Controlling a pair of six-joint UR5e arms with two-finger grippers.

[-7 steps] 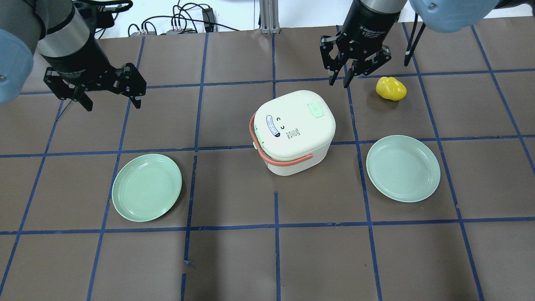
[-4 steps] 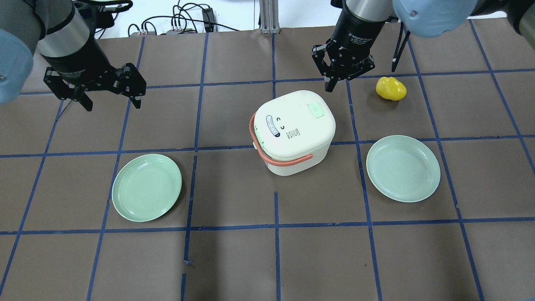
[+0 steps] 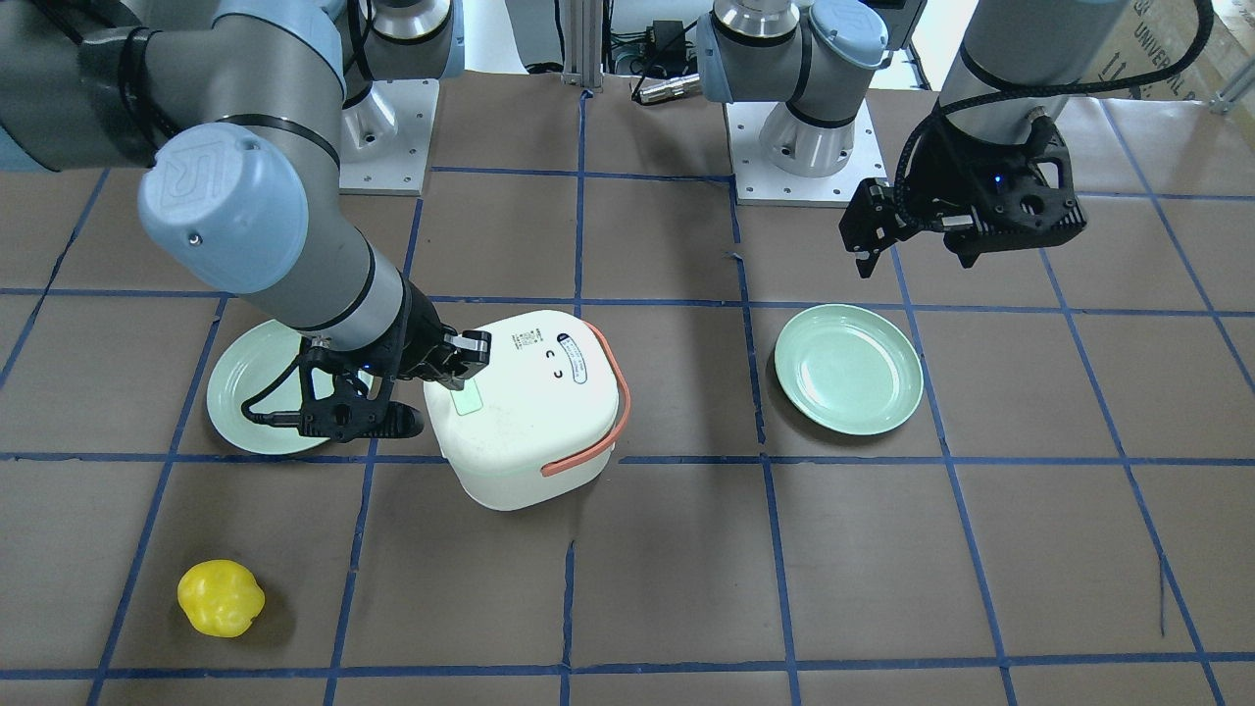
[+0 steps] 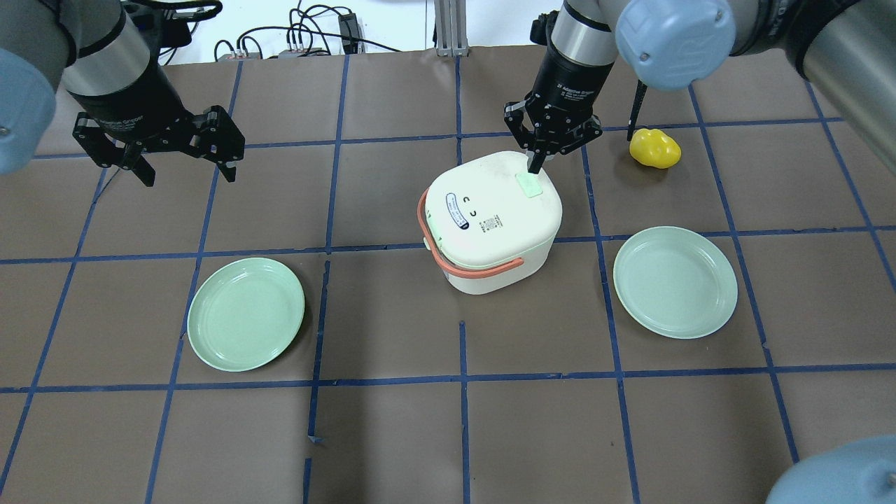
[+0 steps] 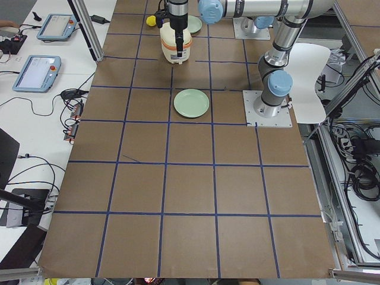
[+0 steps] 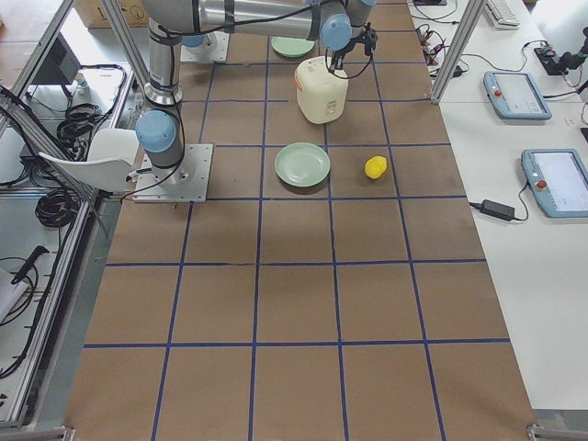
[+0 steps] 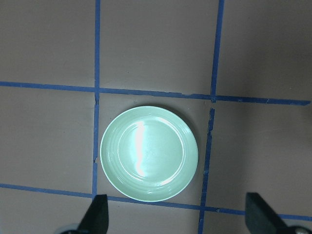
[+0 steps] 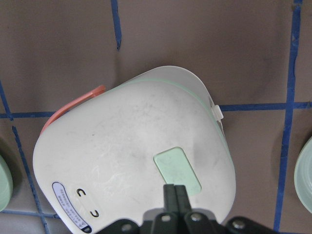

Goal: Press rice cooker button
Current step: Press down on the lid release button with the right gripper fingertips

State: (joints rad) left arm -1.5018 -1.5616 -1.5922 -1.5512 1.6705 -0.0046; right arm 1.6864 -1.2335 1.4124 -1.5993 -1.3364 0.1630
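Front-facing view: the rice cooker stands mid-table on brown paper with blue tape lines. The right gripper, jaws pressed together and empty, is at its green button. A green plate lies partly behind that arm, and a yellow toy lies well apart. The left gripper hangs with jaws spread near the other plate.

Overhead view: the joined fingertips meet the button's edge; the print on that gripper's body is too small to read.

Right wrist view: it adds a blue oval label with illegible writing and a coral handle.

Left wrist view: only the other plate shows, between wide-spread fingers.
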